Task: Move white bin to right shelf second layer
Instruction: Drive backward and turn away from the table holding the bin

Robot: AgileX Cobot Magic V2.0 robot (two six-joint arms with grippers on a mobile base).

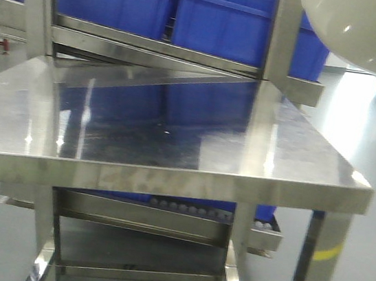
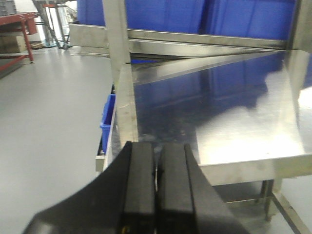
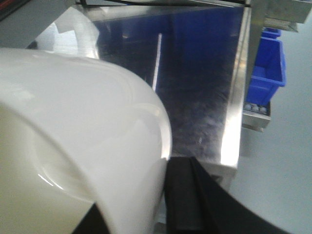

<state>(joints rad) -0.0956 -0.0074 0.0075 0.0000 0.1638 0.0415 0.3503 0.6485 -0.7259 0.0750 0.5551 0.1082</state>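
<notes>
A shiny steel bench fills the front view, its top bare and mirror-bright. Behind it, at 12 o'clock, big blue crates sit side by side on a steel rack level. An upright post crosses in front of them at 1 o'clock. Under the bench top, at 6 o'clock, a row of small white rollers shows behind a flat steel bar, with more blue plastic on it.

The white bin hangs in the air at 2 o'clock, above and apart from the bench's corner. The right hand grips the bin's wall. One dark finger lies against the outside, and the other is hidden by the bin.

The left hand holds nothing. Its two black fingers are pressed together, over the bench's near edge.
</notes>
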